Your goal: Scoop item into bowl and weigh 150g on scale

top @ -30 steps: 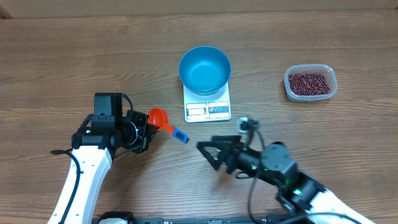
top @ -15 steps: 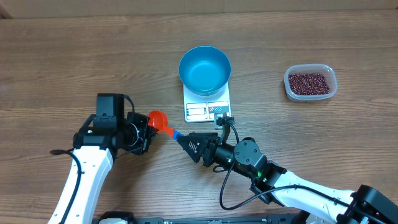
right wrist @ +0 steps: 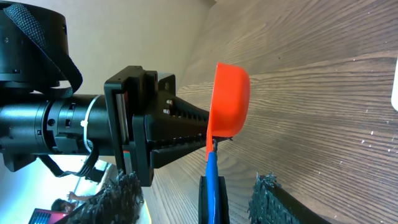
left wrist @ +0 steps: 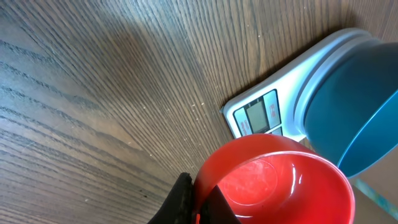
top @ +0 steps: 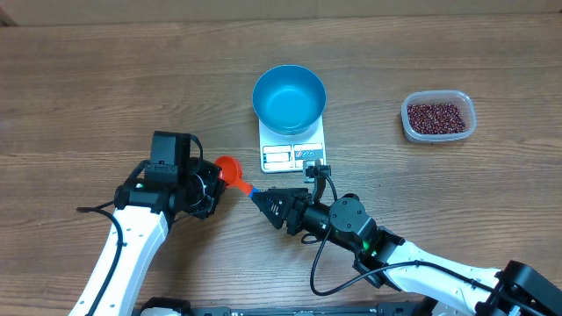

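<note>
Left pincer (top: 209,182): clamped on red scoop (top: 227,167).
Right pincer (top: 262,198): open, straddling the scoop's handle.
Beans (top: 435,116): in tub (top: 407,123), far right; bowl (top: 289,98) on scale (top: 294,158).
Risk: if the left lets go before the right closes, the scoop drops.

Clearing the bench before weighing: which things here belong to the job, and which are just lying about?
Job: round blue bowl; flat white kitchen scale; dark red-brown beans; clear rectangular plastic tub; small red plastic scoop.
Lying about: nothing seen, only the wooden table.
</note>
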